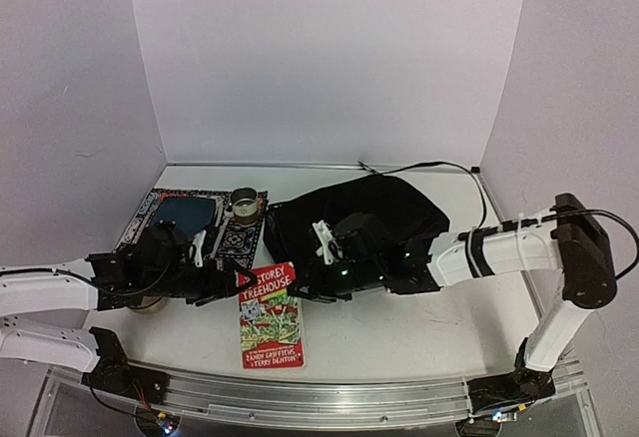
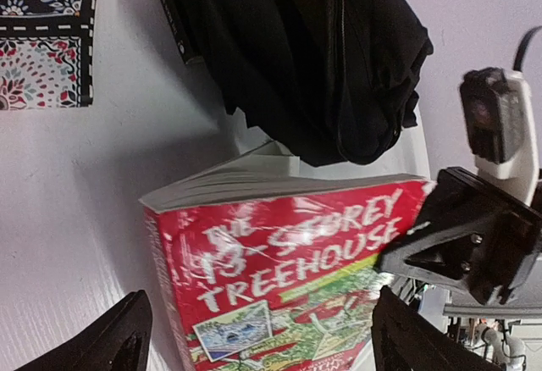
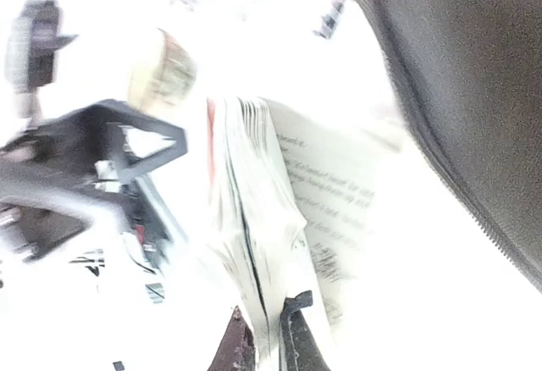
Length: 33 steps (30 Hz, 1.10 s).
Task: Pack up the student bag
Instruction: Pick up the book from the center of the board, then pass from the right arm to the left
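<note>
The student bag (image 1: 371, 214) is a soft black backpack slumped at the table's middle; it also shows in the left wrist view (image 2: 313, 49) and the right wrist view (image 3: 474, 91). A red paperback, "The 13-Storey Treehouse" (image 1: 271, 319), lies in front of it with its far end raised (image 2: 288, 261). My left gripper (image 2: 267, 346) is open, one finger on each side of the book without touching it. My right gripper (image 3: 267, 347) is shut on a wad of the book's pages (image 3: 262, 218) at its bag-side end, and its black head (image 2: 457, 244) shows beside the cover.
A patterned mat (image 1: 150, 208) lies at the back left with a blue item (image 1: 187, 214) and a round metal tin (image 1: 243, 199) on it. A black cable (image 1: 419, 168) loops behind the right arm. The right arm (image 1: 519, 247) reaches across from the right edge.
</note>
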Each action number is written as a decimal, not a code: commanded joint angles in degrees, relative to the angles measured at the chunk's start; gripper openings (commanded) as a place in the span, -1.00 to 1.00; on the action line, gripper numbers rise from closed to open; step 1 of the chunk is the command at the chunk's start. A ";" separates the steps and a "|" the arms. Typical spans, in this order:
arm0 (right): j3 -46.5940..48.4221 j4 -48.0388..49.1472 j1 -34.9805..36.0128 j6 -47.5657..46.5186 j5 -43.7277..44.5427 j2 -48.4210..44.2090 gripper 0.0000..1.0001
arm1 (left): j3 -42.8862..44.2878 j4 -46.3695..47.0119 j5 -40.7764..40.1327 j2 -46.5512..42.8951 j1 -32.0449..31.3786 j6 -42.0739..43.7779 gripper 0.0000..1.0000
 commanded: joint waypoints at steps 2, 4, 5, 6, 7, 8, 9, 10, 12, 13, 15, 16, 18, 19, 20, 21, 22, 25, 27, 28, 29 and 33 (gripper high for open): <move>-0.65 8.25 0.27 -3.39 3.29 -8.57 -1.00 | -2.26 6.00 -5.61 -5.30 0.31 -1.34 0.89; -1.42 9.68 0.20 -3.68 4.58 -10.33 -1.00 | -4.17 10.75 -4.84 -6.81 0.24 -1.78 0.90; -2.03 10.63 0.22 -3.81 5.20 -11.05 -1.00 | -5.10 13.13 -4.10 -7.58 0.24 -1.86 0.90; -2.48 11.63 0.21 -3.97 5.81 -11.83 -1.00 | -5.91 15.40 -3.15 -8.08 0.24 -1.87 0.90; -2.99 12.52 0.22 -4.07 6.38 -12.56 -1.00 | -6.27 16.71 -2.35 -8.30 0.22 -1.64 0.90; -3.54 13.48 0.19 -4.11 6.99 -13.30 -1.00 | -6.40 17.64 -1.71 -8.43 0.22 -1.28 0.90; -4.14 14.59 0.09 -4.08 7.59 -14.11 -1.00 | -6.32 18.28 -1.21 -8.47 0.23 -0.77 0.90; -4.81 15.58 0.04 -4.07 8.09 -14.90 -1.00 | -6.28 18.78 -0.67 -8.48 0.23 -0.24 0.90; -5.78 17.88 -0.06 -4.15 8.90 -16.43 -1.00 | -6.30 20.70 0.68 -8.60 0.23 0.37 0.89; -6.03 18.97 -0.11 -4.34 8.99 -16.94 -1.00 | -6.29 22.00 1.47 -8.53 0.23 0.63 0.88; -6.21 20.66 -0.22 -5.00 9.17 -18.10 -1.00 | -6.09 24.51 3.05 -7.89 0.23 1.23 0.86; -6.33 21.49 -0.27 -5.36 9.33 -18.60 -1.00 | -5.86 25.54 3.79 -7.32 0.23 1.50 0.85; -6.74 23.27 -0.37 -5.75 9.67 -19.67 -1.00 | -5.37 27.16 5.17 -5.86 0.23 1.84 0.84; -7.06 24.47 -0.51 -5.93 9.78 -20.36 -1.00 | -5.17 28.01 5.55 -5.18 0.23 1.86 0.83; -7.44 25.46 -0.62 -6.06 9.94 -20.96 -1.00 | -5.13 28.97 5.95 -4.30 0.23 1.89 0.83; -7.68 26.07 -0.69 -6.13 10.39 -21.71 -1.00 | -5.12 29.79 6.45 -3.78 0.19 1.77 0.82; -7.75 26.43 -0.80 -6.33 10.92 -22.33 -1.00 | -5.13 31.10 6.92 -3.36 0.22 1.54 0.81; -7.80 26.95 -1.23 -7.07 12.76 -23.86 -1.00 | -5.52 35.97 8.73 -2.58 0.23 0.88 0.77; -7.78 27.40 -1.50 -7.22 13.35 -24.36 -1.00 | -5.35 38.95 10.11 -2.13 0.23 0.98 0.69; -7.74 27.98 -1.64 -7.18 13.50 -24.46 -1.00 | -5.26 40.26 10.78 -1.71 0.23 1.00 0.65; -7.63 28.47 -1.71 -7.16 13.43 -24.40 -1.00 | -5.06 41.71 11.57 -1.39 0.23 0.93 0.60; -7.13 29.70 -1.89 -7.14 12.99 -23.58 -1.00 | -3.83 46.39 14.78 0.97 0.16 0.41 0.43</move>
